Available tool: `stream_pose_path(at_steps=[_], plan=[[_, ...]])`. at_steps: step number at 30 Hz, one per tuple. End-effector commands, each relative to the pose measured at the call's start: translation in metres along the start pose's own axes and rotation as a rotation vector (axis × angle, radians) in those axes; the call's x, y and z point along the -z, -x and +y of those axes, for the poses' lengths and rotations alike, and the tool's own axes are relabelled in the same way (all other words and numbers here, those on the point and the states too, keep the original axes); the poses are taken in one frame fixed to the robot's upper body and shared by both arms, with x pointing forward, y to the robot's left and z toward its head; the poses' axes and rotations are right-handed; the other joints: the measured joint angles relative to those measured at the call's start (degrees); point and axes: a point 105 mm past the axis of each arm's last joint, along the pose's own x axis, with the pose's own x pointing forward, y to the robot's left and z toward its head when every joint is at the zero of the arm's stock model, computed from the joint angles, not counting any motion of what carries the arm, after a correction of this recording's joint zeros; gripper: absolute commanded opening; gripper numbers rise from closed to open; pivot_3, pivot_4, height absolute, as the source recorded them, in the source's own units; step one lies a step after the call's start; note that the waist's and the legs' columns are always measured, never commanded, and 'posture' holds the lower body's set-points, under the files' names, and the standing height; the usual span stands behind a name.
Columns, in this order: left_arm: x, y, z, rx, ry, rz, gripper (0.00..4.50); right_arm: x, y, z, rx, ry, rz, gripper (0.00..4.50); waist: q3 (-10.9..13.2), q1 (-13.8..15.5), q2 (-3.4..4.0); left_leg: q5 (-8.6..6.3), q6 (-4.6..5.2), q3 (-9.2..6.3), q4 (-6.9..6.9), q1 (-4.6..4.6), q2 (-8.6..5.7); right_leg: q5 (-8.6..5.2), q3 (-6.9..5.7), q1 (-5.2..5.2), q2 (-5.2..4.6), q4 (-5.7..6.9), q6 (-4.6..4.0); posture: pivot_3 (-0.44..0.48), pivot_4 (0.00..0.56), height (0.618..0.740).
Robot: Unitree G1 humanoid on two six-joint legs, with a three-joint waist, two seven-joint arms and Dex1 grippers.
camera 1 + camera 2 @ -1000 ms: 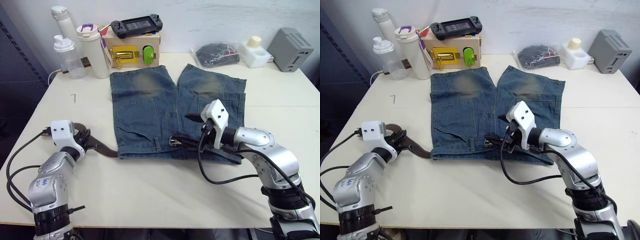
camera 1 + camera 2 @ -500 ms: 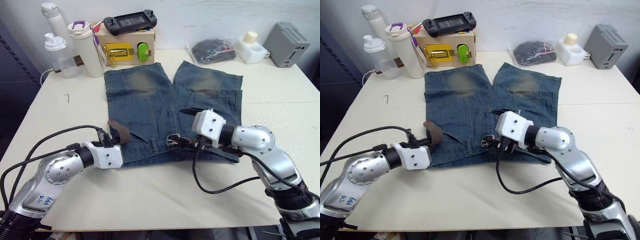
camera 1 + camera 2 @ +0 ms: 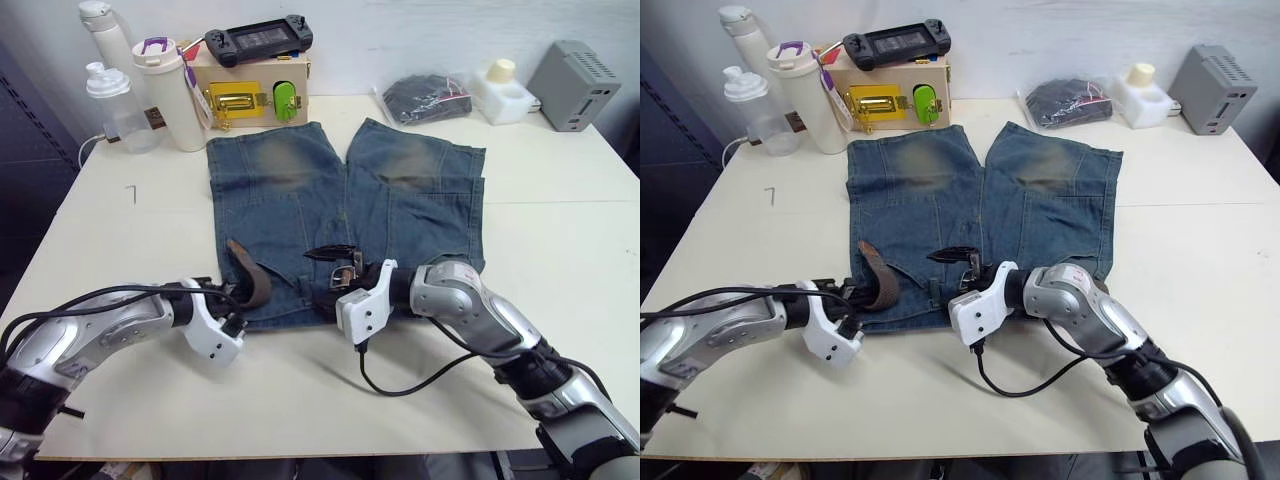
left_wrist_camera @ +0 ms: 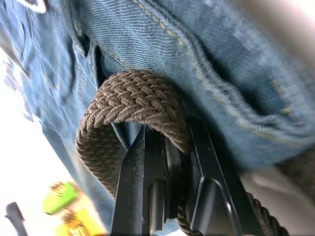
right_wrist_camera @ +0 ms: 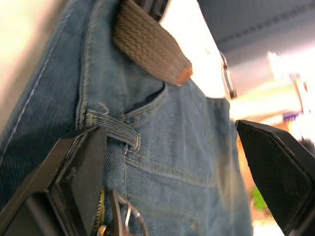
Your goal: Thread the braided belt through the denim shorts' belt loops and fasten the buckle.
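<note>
Both arms swung inward to the shorts' (image 3: 345, 200) waistband.
Left gripper (image 4: 167, 162) clamps the looped brown braided belt (image 4: 133, 101); right gripper (image 5: 172, 172) spread wide by a belt loop (image 5: 115, 130).

Bottles (image 3: 160, 95), latch box (image 3: 245, 95) (console (image 3: 256, 41) atop), black pouch (image 3: 420, 98), grey box (image 3: 579, 87).

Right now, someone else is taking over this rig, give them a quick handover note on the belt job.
Left gripper: shut on the braided belt, folded into a loop over the denim shorts near the waistband.
Right gripper: open, facing a belt loop.
The buckle lies mid-waistband.
Done: cannot tell how many loops are threaded.
Left: finish threading, fasten buckle.
</note>
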Motion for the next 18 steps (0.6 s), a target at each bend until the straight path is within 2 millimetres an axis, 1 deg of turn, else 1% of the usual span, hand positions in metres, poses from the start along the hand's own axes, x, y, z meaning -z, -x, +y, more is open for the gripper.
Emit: stream_pose_path(at_steps=[1, 3, 5, 7, 9, 13, 15, 18], plan=[[-0.001, -0.008, 0.028, -0.095, -0.134, -0.020, 0.05, -0.002, 0.002, -0.007, 0.006, 0.027, -0.046, 4.50, 0.00, 0.18, -0.01, 0.00, 0.00, -0.09, 0.09, -0.04, -0.17, 0.00, 0.00, -0.09, 0.04, 0.29, 0.00, 0.000, 0.150, 0.645], [0.000, -0.007, 0.044, -0.159, -0.181, -0.023, 0.05, 0.002, 0.005, -0.010, 0.014, 0.020, -0.043, 4.50, 0.01, 0.11, -0.05, -0.01, 0.01, -0.27, 0.27, -0.12, -0.37, 0.00, 0.00, -0.16, 0.03, 0.57, 0.00, 0.000, 0.150, 0.645], [-0.002, -0.006, 0.049, -0.172, -0.198, -0.040, 0.05, 0.005, 0.008, -0.014, 0.026, 0.025, -0.033, 4.50, 0.02, -0.02, -0.05, -0.01, 0.02, -0.33, 0.34, -0.18, -0.41, 0.00, 0.03, -0.17, 0.02, 0.63, 0.00, 0.000, 0.150, 0.645], [-0.013, -0.009, 0.033, -0.105, -0.185, -0.103, 0.05, 0.005, 0.007, -0.014, 0.013, 0.068, -0.033, 4.50, 0.01, -0.43, -0.04, -0.01, 0.02, -0.38, 0.34, -0.19, -0.41, 0.00, 0.04, -0.20, 0.01, 0.71, 0.00, 0.000, 0.150, 0.645], [-0.022, -0.011, 0.021, -0.058, -0.178, -0.145, 0.05, 0.000, 0.002, -0.012, -0.013, 0.126, -0.053, 4.50, 0.01, -1.10, -0.04, -0.02, 0.01, -0.38, 0.30, -0.19, -0.40, 0.00, 0.06, -0.29, -0.03, 0.84, 0.00, 0.000, 0.150, 0.645], [-0.029, -0.014, 0.018, -0.043, -0.163, -0.183, 0.05, -0.010, -0.010, -0.015, -0.067, 0.239, -0.116, 4.50, 0.01, -1.65, -0.04, -0.04, -0.02, -0.46, 0.32, -0.27, -0.40, 0.00, 0.07, -0.48, -0.04, 1.06, 0.00, 0.000, 0.150, 0.645], [-0.029, -0.014, 0.017, -0.043, -0.165, -0.184, 0.05, -0.009, -0.015, -0.015, -0.117, 0.271, -0.123, 4.50, 0.00, -1.66, -0.04, -0.04, -0.02, -0.45, 0.32, -0.28, -0.41, 0.00, 0.08, -0.53, -0.05, 1.12, 0.00, 0.000, 0.150, 0.645], [-0.028, -0.016, 0.017, -0.046, -0.158, -0.182, 0.05, -0.002, -0.020, -0.004, -0.245, 0.281, -0.112, 4.50, -0.03, -1.71, -0.08, -0.05, -0.01, -0.47, 0.40, -0.36, -0.51, 0.00, 0.07, -0.67, -0.03, 1.37, 0.00, 0.000, 0.150, 0.645]])
